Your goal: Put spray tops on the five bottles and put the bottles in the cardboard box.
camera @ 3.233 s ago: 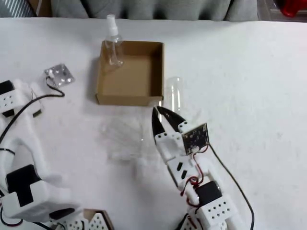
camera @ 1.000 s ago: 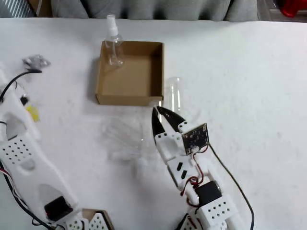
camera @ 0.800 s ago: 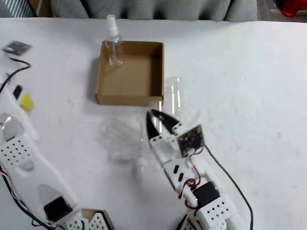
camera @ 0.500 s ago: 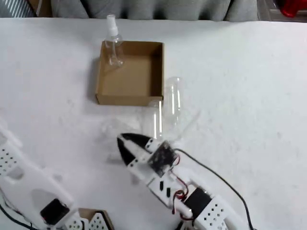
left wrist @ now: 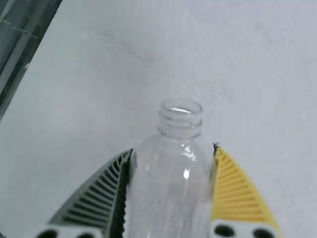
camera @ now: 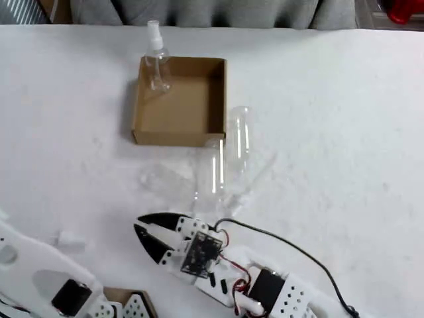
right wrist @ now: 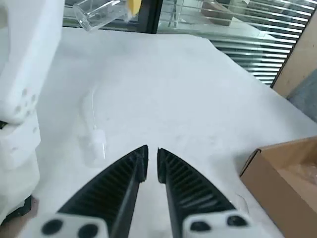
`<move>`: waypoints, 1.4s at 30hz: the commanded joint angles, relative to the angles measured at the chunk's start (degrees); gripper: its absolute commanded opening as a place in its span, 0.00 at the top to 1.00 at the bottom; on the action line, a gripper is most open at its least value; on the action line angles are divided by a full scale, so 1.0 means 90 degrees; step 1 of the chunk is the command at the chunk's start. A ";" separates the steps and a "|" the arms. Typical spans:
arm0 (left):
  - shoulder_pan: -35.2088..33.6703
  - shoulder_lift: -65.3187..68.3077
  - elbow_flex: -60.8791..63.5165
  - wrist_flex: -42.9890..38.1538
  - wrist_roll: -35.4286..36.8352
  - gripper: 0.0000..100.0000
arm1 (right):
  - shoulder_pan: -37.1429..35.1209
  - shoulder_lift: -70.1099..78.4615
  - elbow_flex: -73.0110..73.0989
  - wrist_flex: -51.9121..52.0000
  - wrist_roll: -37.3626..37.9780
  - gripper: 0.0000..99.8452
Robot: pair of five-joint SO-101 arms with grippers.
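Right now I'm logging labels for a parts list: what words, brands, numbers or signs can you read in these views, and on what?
No text can be read.
Cardboard box: plain, no print.
Table bottles: clear, no labels.
Uncapped bottle in the left wrist view: clear, no label.
Circuit board on the right arm: any marks are too small to read.
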 commanded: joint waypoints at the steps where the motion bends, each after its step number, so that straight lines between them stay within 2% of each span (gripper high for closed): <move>1: -0.0034 -0.1031 0.0137 0.0088 0.0078 0.98 | -0.0142 0.0679 -0.0801 0.0044 0.0127 0.98; 8: -0.0044 -0.2252 0.1065 0.0059 0.0391 0.98 | -0.0288 0.3873 -0.2354 -0.0054 0.0078 0.98; 16: -0.0396 -0.2398 0.1221 -0.0186 0.0410 0.98 | -0.1040 0.7624 -0.3751 -0.1783 0.0088 0.98; 19: -0.0601 -0.2388 0.1221 -0.0342 0.0410 0.98 | -0.1070 0.8708 -0.4474 -0.2085 0.0078 0.97; 21: -0.0737 -0.2388 0.1231 -0.0459 0.0400 0.98 | -0.1050 0.9294 -0.4962 -0.2095 0.0078 0.94; 26: -0.1070 -0.2369 0.1280 -0.0791 0.0400 0.98 | -0.1070 1.0164 -0.5832 -0.2095 0.0068 0.80; 29: -0.1197 -0.2359 0.1289 -0.0928 0.0391 0.98 | -0.1070 1.0525 -0.6203 -0.2095 0.0059 0.76; 34: -0.1236 -0.2359 0.1289 -0.0918 0.0381 0.98 | -0.1070 1.1053 -0.6535 -0.2095 -0.0518 0.75; 42: -0.1216 -0.2359 0.1289 -0.0918 0.0391 0.98 | -0.1070 1.1287 -0.6681 -0.2095 -0.0547 0.77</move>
